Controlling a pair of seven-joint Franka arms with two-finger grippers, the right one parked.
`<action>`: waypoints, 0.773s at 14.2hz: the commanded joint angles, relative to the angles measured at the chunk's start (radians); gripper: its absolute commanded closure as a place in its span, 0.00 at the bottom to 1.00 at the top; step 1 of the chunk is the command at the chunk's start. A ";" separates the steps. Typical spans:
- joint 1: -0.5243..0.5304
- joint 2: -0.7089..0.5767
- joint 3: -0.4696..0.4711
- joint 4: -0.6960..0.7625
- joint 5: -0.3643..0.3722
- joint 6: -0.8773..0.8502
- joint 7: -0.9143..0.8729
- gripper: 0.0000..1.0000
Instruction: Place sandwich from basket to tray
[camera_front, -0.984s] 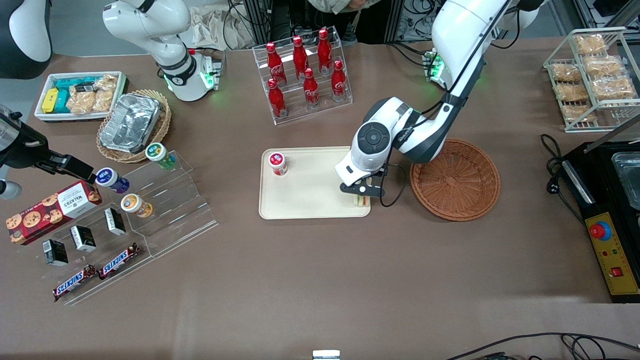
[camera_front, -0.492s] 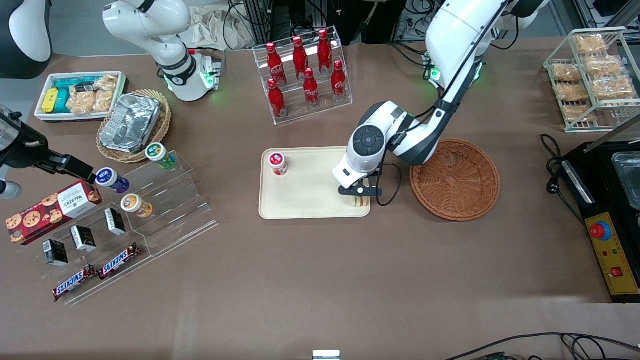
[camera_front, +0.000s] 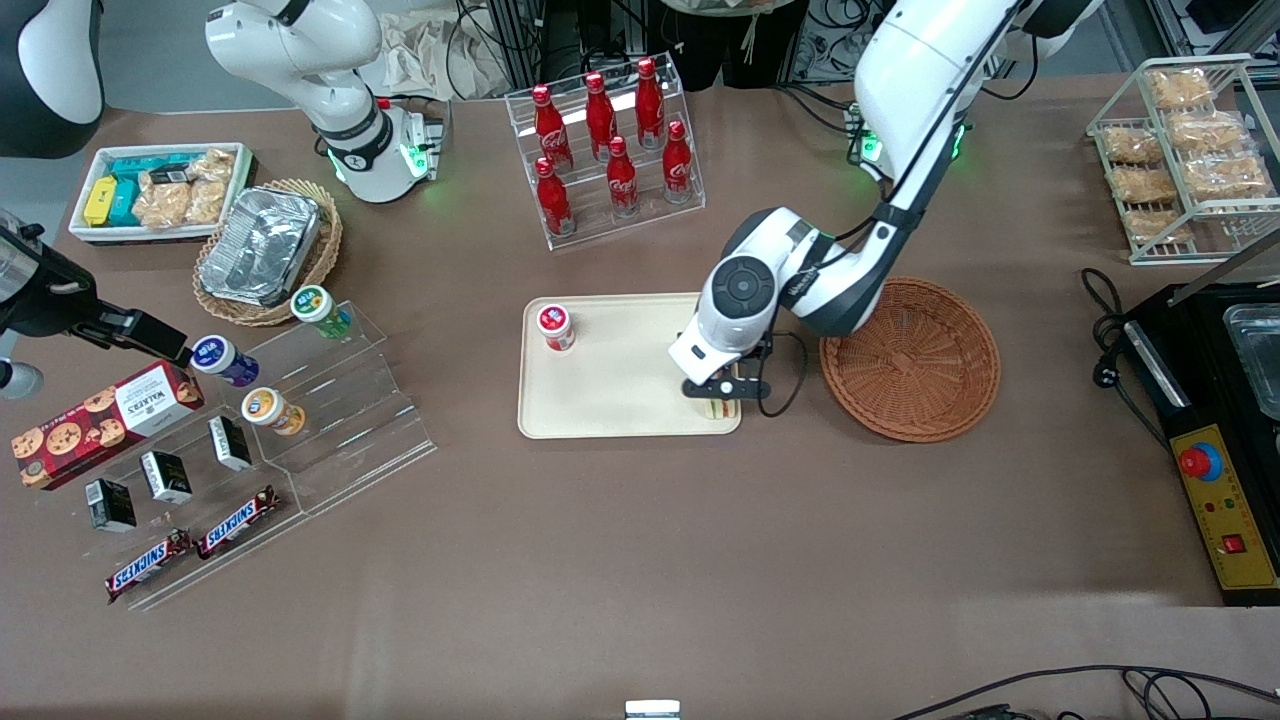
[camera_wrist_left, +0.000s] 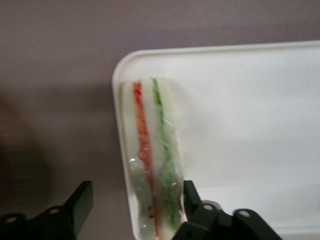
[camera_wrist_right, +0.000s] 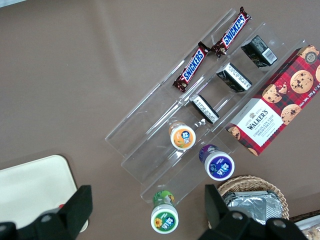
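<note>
Nearest the front camera among the task's things, the sandwich (camera_wrist_left: 151, 165) is lying on its edge in the corner of the tray (camera_front: 610, 380) that faces the basket (camera_front: 910, 358), its pale bread and its red-orange and green filling stripes showing upward; in the wrist view it is sitting right along the tray's rim, with the brown table (camera_front: 640, 560) just outside. Its long axis is running straight out from between the fingers, so the flat bread faces are turned toward the two pads. The gripper (camera_wrist_left: 135, 200) is hovering directly over the sandwich with its jaws spread: one fingertip is standing well clear of the bread over the table, and the other is just beside the opposite face, possibly grazing it, though contact cannot be confirmed. By my reading the sandwich is resting on the tray by itself, so the release looks done and the coming move is likely a straight lift, keeping the fingers parallel to that long axis so neither pad drags the wedge over the rim. Farther back on the tray, a small red-capped jar (camera_front: 555, 327) is standing well apart, and the basket is sitting empty beside the tray toward the working arm's end of the table.
</note>
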 joint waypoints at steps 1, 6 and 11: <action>0.059 -0.158 0.000 0.016 0.026 -0.154 0.039 0.01; 0.201 -0.350 -0.001 0.016 0.089 -0.260 0.151 0.01; 0.366 -0.445 -0.001 0.018 0.087 -0.338 0.352 0.01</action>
